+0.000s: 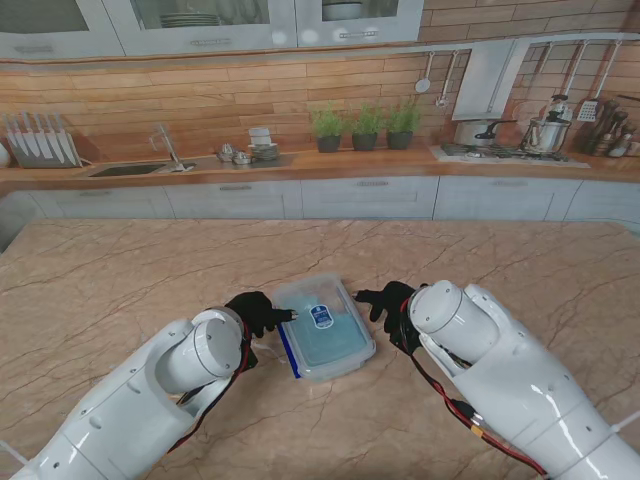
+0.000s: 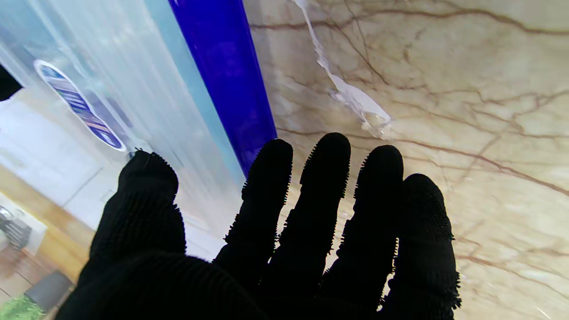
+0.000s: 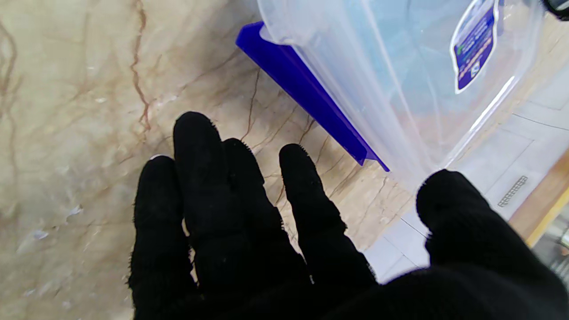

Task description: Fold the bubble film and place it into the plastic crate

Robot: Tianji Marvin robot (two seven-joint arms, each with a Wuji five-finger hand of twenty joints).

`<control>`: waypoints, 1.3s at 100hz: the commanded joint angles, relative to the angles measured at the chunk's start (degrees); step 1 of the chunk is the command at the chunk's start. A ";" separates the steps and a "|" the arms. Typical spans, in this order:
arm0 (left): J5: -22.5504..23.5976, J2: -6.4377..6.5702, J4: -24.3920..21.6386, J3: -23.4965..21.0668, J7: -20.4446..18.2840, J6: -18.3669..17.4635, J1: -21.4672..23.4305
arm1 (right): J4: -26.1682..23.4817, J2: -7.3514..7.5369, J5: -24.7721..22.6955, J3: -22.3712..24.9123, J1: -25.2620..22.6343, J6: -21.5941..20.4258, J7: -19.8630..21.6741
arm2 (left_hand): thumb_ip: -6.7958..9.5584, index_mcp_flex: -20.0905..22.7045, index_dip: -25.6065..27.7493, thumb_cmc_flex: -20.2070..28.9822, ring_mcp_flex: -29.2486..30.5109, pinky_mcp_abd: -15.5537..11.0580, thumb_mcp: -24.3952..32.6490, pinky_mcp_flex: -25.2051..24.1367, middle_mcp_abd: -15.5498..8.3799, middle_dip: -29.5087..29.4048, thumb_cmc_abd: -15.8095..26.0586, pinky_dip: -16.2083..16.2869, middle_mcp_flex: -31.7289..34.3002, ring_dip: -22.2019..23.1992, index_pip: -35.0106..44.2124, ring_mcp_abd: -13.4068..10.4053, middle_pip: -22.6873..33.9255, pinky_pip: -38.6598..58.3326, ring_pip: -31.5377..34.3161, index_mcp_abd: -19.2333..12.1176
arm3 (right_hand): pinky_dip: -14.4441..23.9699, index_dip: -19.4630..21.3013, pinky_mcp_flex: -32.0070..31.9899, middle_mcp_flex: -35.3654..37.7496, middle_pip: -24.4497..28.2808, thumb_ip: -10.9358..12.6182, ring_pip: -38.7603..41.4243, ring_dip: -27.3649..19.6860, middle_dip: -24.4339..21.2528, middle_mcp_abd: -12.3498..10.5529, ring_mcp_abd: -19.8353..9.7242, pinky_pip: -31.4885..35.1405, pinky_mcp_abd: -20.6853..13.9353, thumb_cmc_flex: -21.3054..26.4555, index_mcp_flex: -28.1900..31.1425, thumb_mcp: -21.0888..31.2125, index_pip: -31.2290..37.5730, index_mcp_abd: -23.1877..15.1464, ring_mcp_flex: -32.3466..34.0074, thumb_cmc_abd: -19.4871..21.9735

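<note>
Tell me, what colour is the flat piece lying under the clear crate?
Deep blue; it shows best in the right wrist view, under the plastic crate.

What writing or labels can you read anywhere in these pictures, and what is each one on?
No text can be read.
Oval blue and white sticker on the clear plastic crate: it carries print, but that is too small in the stand view and too blurred in both wrist views to read.
Nothing else in view shows writing.
</note>
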 commanded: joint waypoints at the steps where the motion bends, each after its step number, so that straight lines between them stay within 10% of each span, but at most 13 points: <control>1: -0.48 -0.72 0.49 -0.12 0.37 -1.19 0.25 | 1.46 -1.08 0.83 -0.57 1.06 0.55 -0.24 | 2.00 0.58 1.22 0.11 2.23 -0.68 0.75 0.72 -0.41 0.85 -2.35 1.46 2.00 1.38 2.74 0.12 2.43 3.06 2.04 -1.36 | -1.25 -0.77 1.26 1.92 -0.94 -1.07 -2.29 -1.59 -0.64 2.34 3.78 0.09 0.07 -2.47 1.33 0.04 -1.39 1.89 2.16 1.14; 52: -0.53 -1.51 2.38 2.63 1.82 1.03 -0.75 | 11.39 -4.63 12.04 -7.70 7.81 3.80 -0.61 | 2.21 0.71 1.44 3.26 2.82 -1.02 4.95 0.89 -0.92 0.78 -4.52 1.70 2.57 1.16 3.48 -0.29 2.39 3.12 1.82 -1.86 | -4.64 -3.40 1.22 -4.30 -3.42 -0.93 -10.69 -7.39 -1.24 2.67 6.22 -4.30 3.73 -1.53 -4.64 -0.17 -6.05 0.62 1.63 1.10; 74: 0.42 -1.22 2.98 3.55 1.16 0.72 -1.18 | 14.50 -7.62 16.46 -7.81 8.38 5.07 -4.34 | -1.04 -0.94 -5.42 3.00 3.74 -2.23 20.36 0.57 -1.86 0.19 -14.54 1.55 3.36 0.50 8.30 -1.53 2.04 3.03 1.43 -3.71 | -5.72 -5.05 0.45 -11.17 -6.50 -0.63 -11.81 -8.18 -2.24 1.93 7.17 -5.83 5.38 0.81 -11.98 0.51 -9.89 -0.75 0.29 -0.95; 130: 1.15 -1.21 3.30 4.00 1.37 0.55 -1.12 | 16.18 -11.10 17.97 -3.65 5.48 6.72 -13.12 | -1.38 -1.44 -5.92 3.32 3.33 -2.51 21.82 -0.16 -2.00 -0.02 -15.58 1.26 2.84 0.28 8.52 -1.68 1.58 2.57 0.59 -3.89 | -1.71 -6.68 4.52 -17.79 -3.85 -1.03 26.50 4.72 -1.58 3.85 -0.83 7.46 -2.14 4.49 -13.61 5.78 -11.60 0.63 8.35 -9.76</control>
